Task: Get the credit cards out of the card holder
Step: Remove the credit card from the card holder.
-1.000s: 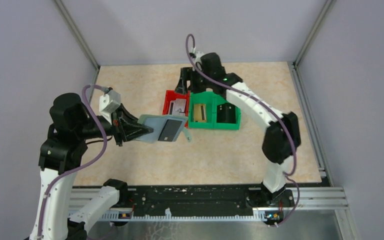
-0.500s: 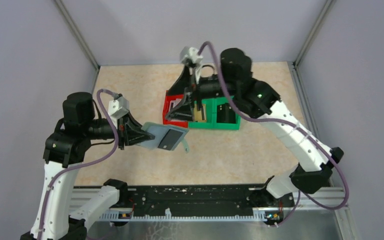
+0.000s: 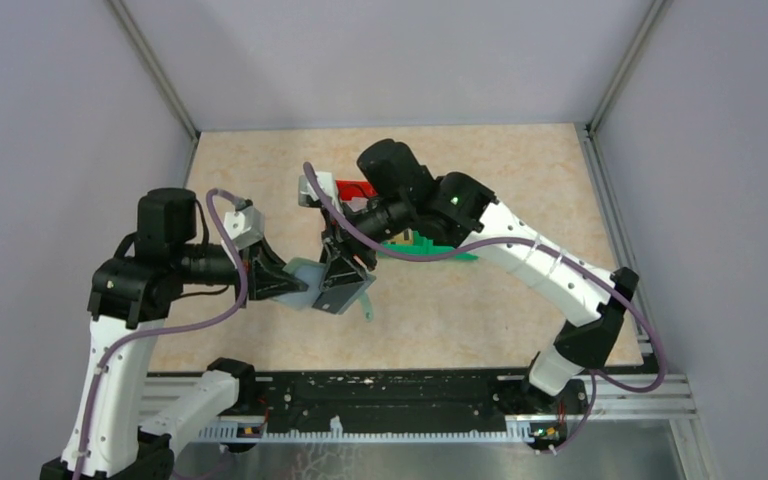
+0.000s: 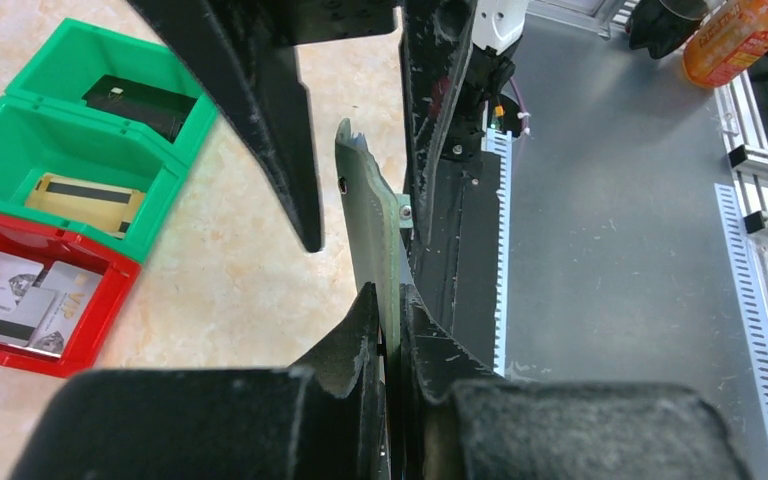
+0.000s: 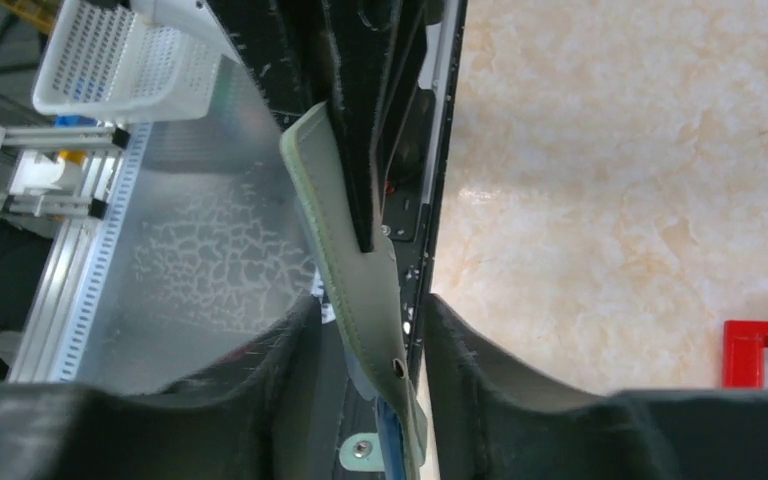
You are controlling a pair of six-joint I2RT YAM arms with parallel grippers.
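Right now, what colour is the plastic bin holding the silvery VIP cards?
Red. The red plastic bin shows best in the left wrist view.

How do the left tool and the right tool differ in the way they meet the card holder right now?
The left tool is shut on the card holder, while the right tool is open, straddling it with a gap on each side. In the top view the left tool grips the holder's left end and the right tool sits at the opposite end. Both meet the holder edge-on.
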